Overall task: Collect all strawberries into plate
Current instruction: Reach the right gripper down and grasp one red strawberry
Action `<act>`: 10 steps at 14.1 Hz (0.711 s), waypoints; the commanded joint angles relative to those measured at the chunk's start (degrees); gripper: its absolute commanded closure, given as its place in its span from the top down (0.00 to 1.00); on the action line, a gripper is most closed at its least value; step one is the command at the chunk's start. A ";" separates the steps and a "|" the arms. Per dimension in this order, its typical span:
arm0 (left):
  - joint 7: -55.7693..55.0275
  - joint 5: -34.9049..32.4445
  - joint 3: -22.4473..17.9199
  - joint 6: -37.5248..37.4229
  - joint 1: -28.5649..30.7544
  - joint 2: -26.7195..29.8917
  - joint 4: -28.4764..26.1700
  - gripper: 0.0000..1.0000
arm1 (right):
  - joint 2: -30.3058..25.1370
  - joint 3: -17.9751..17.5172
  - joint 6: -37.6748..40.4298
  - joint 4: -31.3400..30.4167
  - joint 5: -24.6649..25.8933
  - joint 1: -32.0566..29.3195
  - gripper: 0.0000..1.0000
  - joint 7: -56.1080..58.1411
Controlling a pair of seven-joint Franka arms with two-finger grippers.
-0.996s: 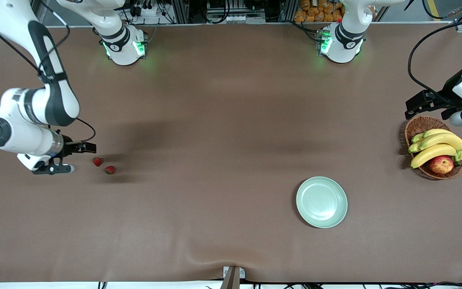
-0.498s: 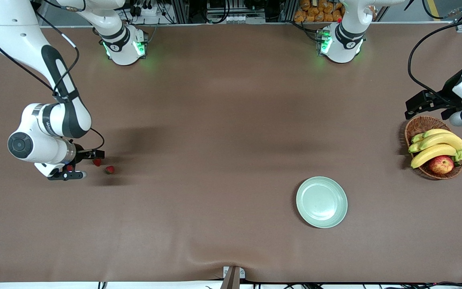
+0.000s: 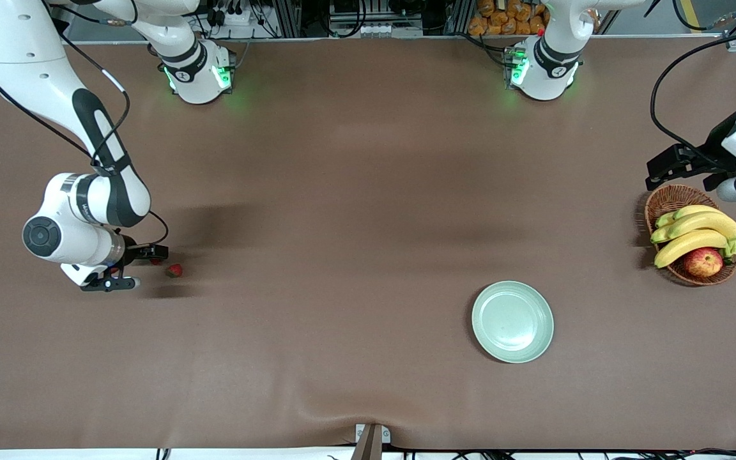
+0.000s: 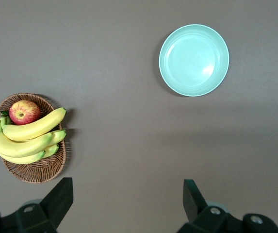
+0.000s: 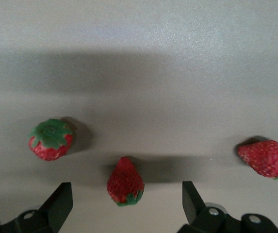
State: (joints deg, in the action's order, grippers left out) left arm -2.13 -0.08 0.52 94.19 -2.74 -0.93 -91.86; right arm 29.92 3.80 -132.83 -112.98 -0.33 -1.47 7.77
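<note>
Three strawberries lie on the brown table near the right arm's end; in the right wrist view one (image 5: 51, 140) shows its green top, one (image 5: 125, 181) lies in the middle, and the third (image 5: 266, 158) is off to the side. My right gripper (image 5: 126, 204) is open, and the middle berry sits just ahead of the gap, untouched. In the front view one berry (image 3: 175, 270) is plain and another (image 3: 156, 260) is half hidden by the right gripper (image 3: 131, 268). The mint-green plate (image 3: 512, 322) (image 4: 194, 60) holds nothing. My left gripper (image 4: 127, 194) (image 3: 662, 169) waits open beside the basket.
A brown wicker basket (image 3: 668, 198) (image 4: 37, 172) with bananas (image 3: 694, 233) and an apple (image 3: 703, 261) stands at the left arm's end of the table. The cloth has a fold (image 3: 368, 415) at the edge nearest the front camera.
My right arm has moved toward the strawberries, and its open gripper now covers part of one. The berries, the plate and the left arm have not moved.
</note>
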 commanded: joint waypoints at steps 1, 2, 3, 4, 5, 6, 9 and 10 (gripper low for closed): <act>-0.51 0.08 0.27 -0.93 0.19 -0.39 0.72 1.00 | 0.67 -0.64 -0.76 0.04 1.04 -1.00 1.00 0.76; -0.16 0.08 0.27 -0.93 0.45 -0.39 0.63 1.00 | 0.93 -0.55 -0.76 0.04 1.04 -1.00 1.00 0.76; 0.02 0.08 0.27 -0.93 0.54 -0.39 0.63 1.00 | 1.02 -0.55 -0.76 0.04 1.04 -1.00 1.00 0.76; 0.02 0.25 0.27 -0.93 0.54 -0.39 0.72 1.00 | 1.02 -0.55 -0.76 0.04 1.04 -1.00 1.00 0.76; -0.15 0.34 0.27 -0.93 0.36 -0.39 0.72 1.00 | 1.28 -0.55 -0.76 0.13 1.04 -1.00 1.00 0.76; -0.33 0.17 0.19 -0.85 0.01 -0.39 0.80 1.00 | 1.37 -0.55 -0.76 0.13 1.04 -1.00 1.00 0.76; -0.07 0.16 0.27 -0.93 0.53 -0.48 0.63 1.00 | 1.81 -0.64 -0.85 0.13 0.95 -0.91 1.00 0.76; 0.20 0.43 0.19 -0.85 0.63 -0.39 0.72 1.00 | 1.90 -0.64 -0.85 0.22 0.86 -0.99 1.00 0.76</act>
State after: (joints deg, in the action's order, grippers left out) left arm -2.13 -0.08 0.54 94.18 -2.65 -1.18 -91.87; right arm 31.12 3.80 -133.03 -112.98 -0.33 -1.51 7.88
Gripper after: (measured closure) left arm 0.000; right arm 0.000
